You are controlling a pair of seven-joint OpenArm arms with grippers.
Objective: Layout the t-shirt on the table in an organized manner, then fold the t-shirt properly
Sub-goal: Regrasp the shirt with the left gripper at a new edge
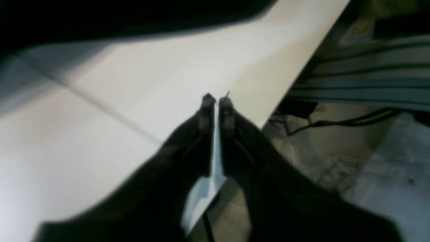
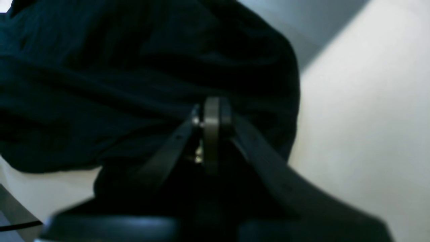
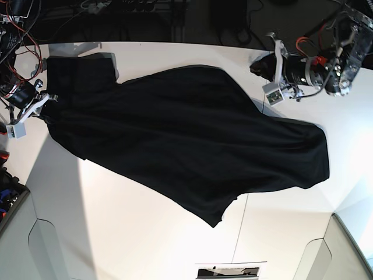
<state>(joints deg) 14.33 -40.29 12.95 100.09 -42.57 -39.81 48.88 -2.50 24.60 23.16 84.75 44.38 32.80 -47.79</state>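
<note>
The black t-shirt (image 3: 186, 134) lies spread in a slanted shape across the white table (image 3: 145, 233), plain side up, with no print showing. My right gripper (image 3: 48, 108) is at the shirt's left edge. In the right wrist view its fingers (image 2: 211, 111) are pressed together with black cloth (image 2: 100, 84) bunched around the tips. My left gripper (image 3: 254, 67) is beside the shirt's upper right edge, apart from it. In the left wrist view it (image 1: 216, 99) is shut and empty over bare table (image 1: 84, 134), with the cloth (image 1: 100, 16) at the top of the frame.
Cables and electronics (image 3: 145, 14) lie beyond the table's far edge. The table edge (image 1: 295, 77) runs close to my left gripper, with floor clutter and cords below. A small black-and-white item (image 3: 227, 271) sits at the near edge. Grey cutouts mark the near corners.
</note>
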